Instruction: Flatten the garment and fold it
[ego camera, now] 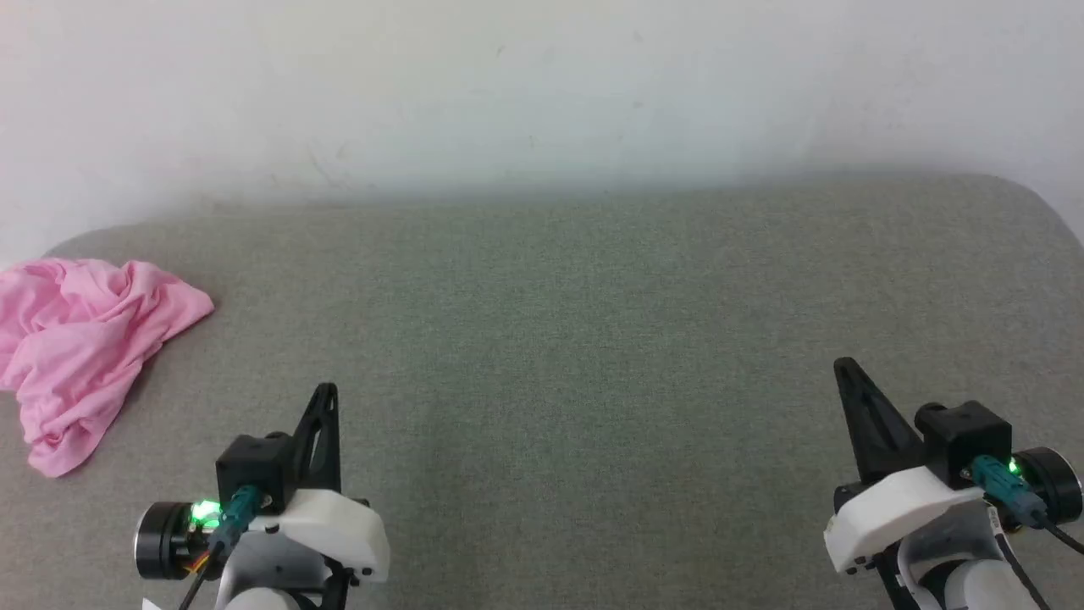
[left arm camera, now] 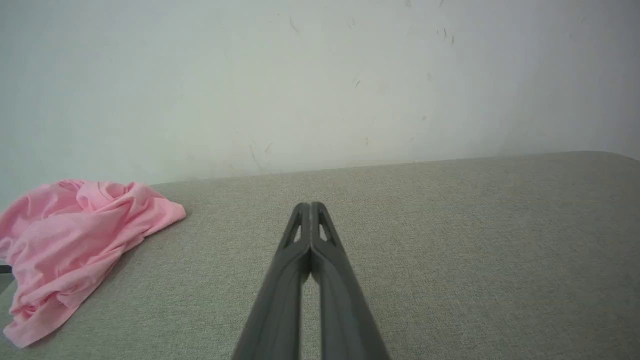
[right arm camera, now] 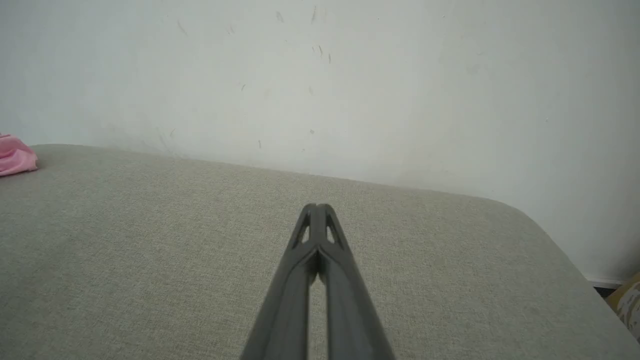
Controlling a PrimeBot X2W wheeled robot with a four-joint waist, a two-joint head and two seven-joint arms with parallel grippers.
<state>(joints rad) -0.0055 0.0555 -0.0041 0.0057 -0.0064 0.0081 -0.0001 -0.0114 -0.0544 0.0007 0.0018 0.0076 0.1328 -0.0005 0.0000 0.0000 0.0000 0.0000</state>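
The bright pink garment (ego camera: 80,347) lies crumpled in a heap at the far left edge of the grey cushioned surface (ego camera: 559,339). The left wrist view shows the same garment (left arm camera: 75,245) bunched at its left side, and a pink corner of the garment (right arm camera: 15,156) peeks in at the right wrist view's left edge. My left gripper (ego camera: 326,391) hovers well above the surface at the lower left, to the right of the heap and apart from it, fingers pressed together and empty (left arm camera: 310,205). My right gripper (ego camera: 843,366) sits far to the right, also shut and empty (right arm camera: 317,206).
A pale wall (ego camera: 542,93) rises right behind the surface. The surface rounds off at its far right corner (right arm camera: 545,235), with a yellowish object (right arm camera: 631,300) beyond that edge. The garment hangs near the left edge.
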